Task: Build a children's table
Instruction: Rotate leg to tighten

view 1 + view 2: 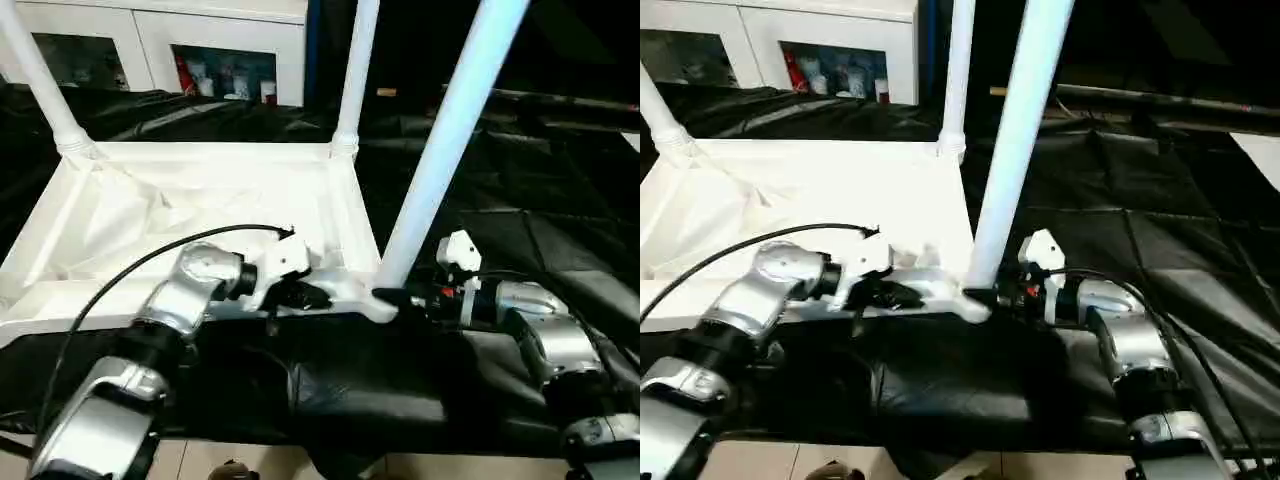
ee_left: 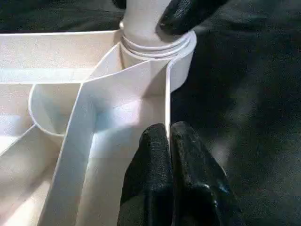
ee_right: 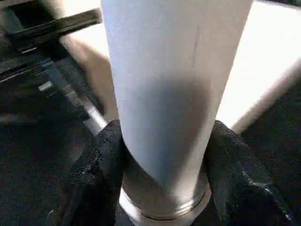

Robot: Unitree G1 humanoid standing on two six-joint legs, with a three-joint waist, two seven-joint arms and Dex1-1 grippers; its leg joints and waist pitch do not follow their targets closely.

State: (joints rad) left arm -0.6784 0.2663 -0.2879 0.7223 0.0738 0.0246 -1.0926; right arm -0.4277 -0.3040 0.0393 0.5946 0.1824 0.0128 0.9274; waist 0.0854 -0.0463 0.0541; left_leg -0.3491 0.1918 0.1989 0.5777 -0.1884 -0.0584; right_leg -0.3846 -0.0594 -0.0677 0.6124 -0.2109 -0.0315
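Upside down on the black cloth (image 1: pixel 560 230), the white tabletop (image 1: pixel 200 200) carries three upright legs. Right gripper (image 3: pixel 162 155) clamps the near-right leg (image 1: pixel 440 150) just above its corner socket (image 2: pixel 155 52); left gripper (image 2: pixel 169 155) pinches the near rim wall (image 2: pixel 167 103) beside it.

We see our right gripper (image 3: pixel 162 188) clamping its two black fingers (image 3: pixel 96 183) on either side of the white leg (image 3: pixel 174 84), just above its ringed base.
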